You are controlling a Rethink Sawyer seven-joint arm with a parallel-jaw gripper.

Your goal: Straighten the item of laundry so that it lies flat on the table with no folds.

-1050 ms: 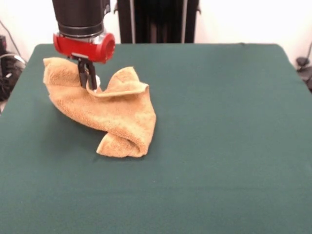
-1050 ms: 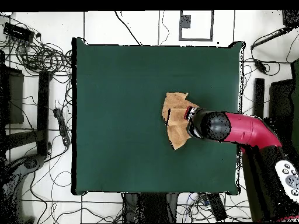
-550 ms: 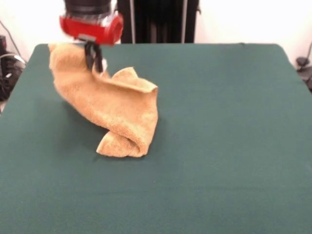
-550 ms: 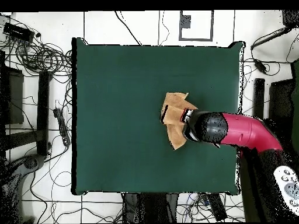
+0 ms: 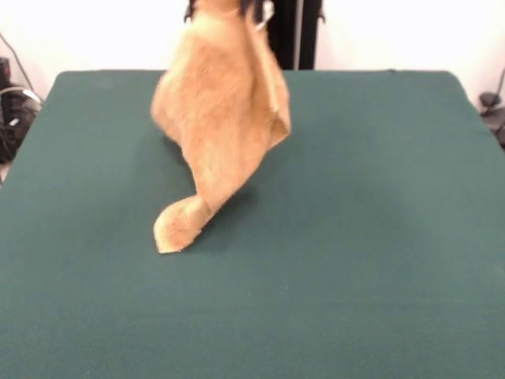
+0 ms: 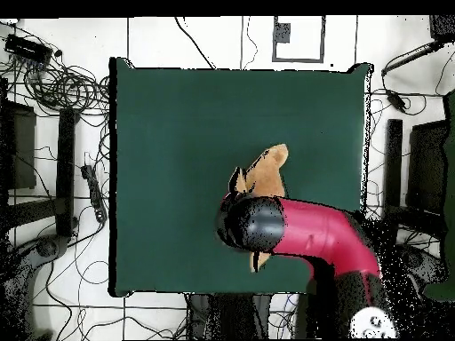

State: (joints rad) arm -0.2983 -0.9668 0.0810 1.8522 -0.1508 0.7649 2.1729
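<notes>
Towel (image 5: 225,118) hangs lifted from the frame's top edge, where the gripper holding it is cut off; draped in a tall bunched cone, only its lowest corner touching the green table (image 5: 371,237) below.

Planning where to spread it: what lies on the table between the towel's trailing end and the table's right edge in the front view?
Nothing: in the front view only bare green table runs from the towel tip to that edge.
</notes>
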